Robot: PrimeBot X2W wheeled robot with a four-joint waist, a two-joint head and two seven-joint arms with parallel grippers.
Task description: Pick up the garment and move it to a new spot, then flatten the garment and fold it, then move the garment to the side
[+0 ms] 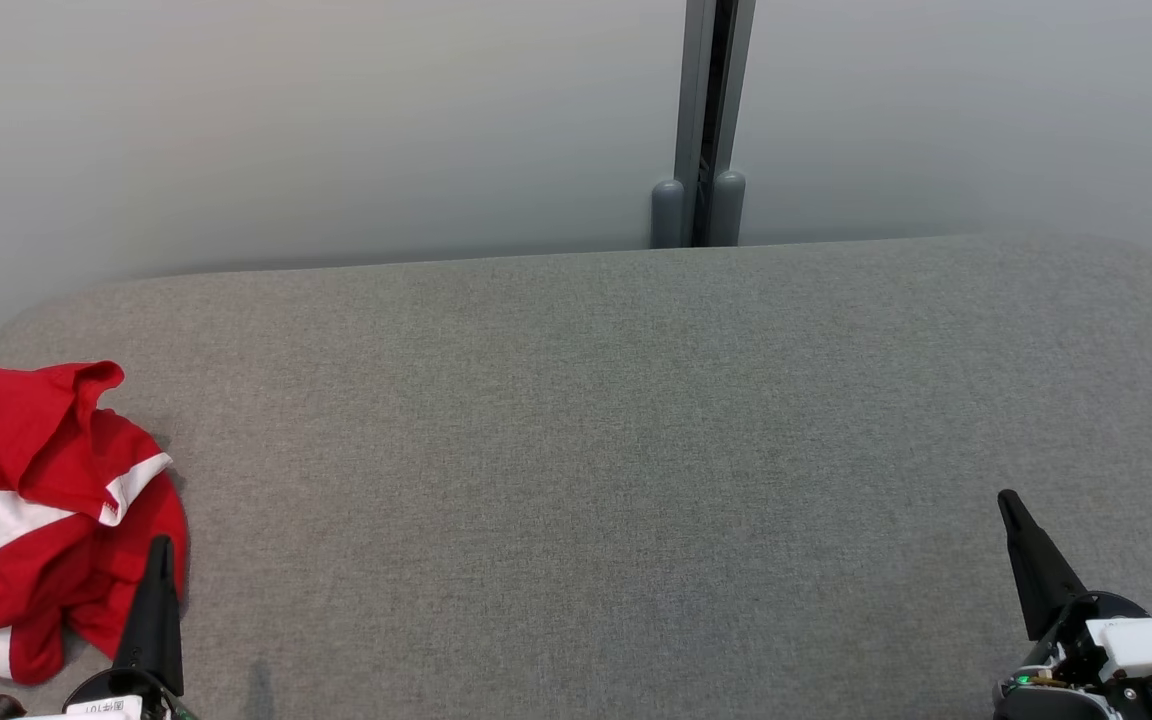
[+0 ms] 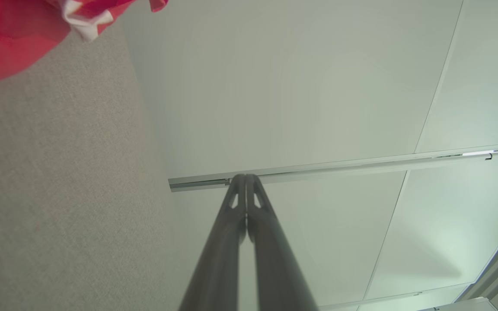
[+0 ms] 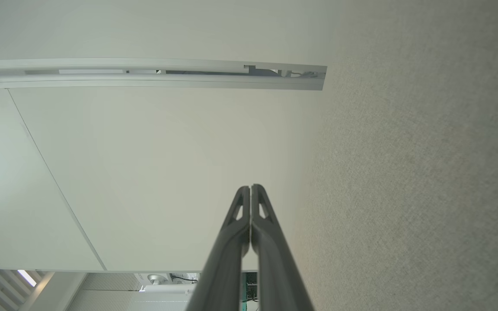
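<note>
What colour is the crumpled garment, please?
Red with white stripes, clearest in the head view.

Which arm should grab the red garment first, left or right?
Left, likely. The left claw sits right beside the crumpled red garment; the right claw is far across the grey surface. Both are shut.

One marking is present: a small white label (image 1: 102,707) fixed to the base of the left hand (image 1: 162,545), at the lower edge of the head view. The label carries a short line of dark printed characters. The line is partly cut off by the frame edge and is too small to read reliably. No text is legible.
</note>
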